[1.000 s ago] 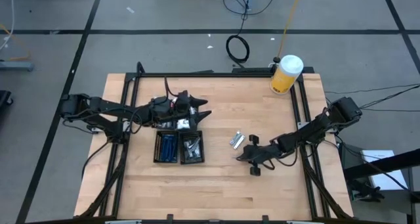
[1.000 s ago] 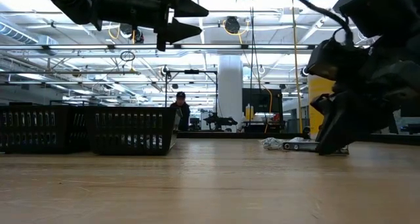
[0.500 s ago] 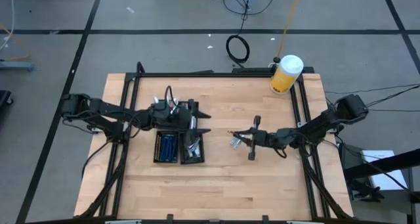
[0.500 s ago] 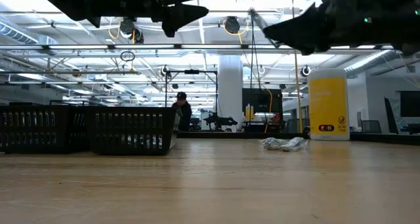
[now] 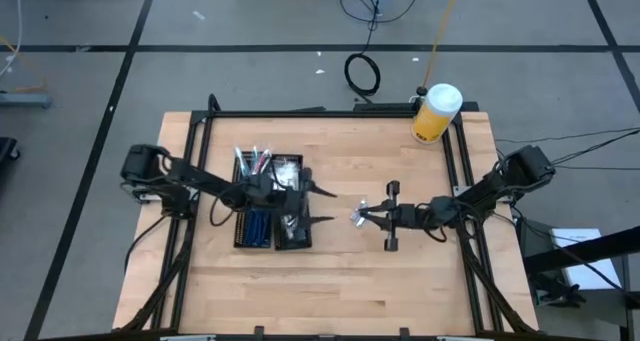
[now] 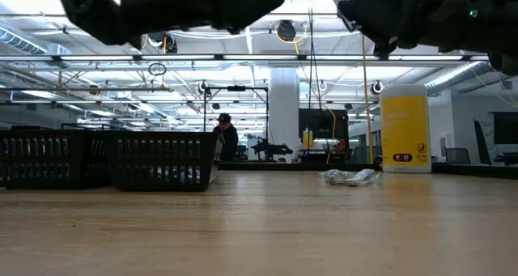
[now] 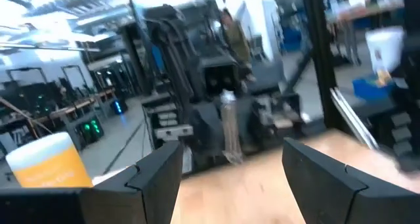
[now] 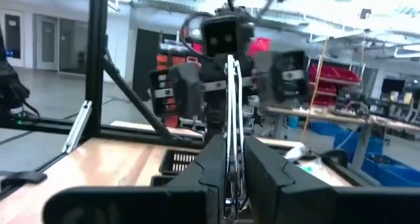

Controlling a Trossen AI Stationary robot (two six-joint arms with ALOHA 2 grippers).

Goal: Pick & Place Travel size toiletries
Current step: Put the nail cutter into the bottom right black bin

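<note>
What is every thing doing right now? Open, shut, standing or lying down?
Left tool: open, empty, by the tray's edge.
Right tool: shut, raised.
Thin packet: gripped, in the air.
Loose packets: lying flat.
Tray: holds toiletries.
Yellow jar: upright, lid on.

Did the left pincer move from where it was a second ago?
Yes. The left pincer has swung off the black tray's far end toward its near-right side, nearer the right pincer.

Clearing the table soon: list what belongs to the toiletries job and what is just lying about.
Job: sticks, blue pieces in the black tray; loose packets; thin packet in the right gripper.
Lying about: yellow jar; cable coil on floor.
</note>
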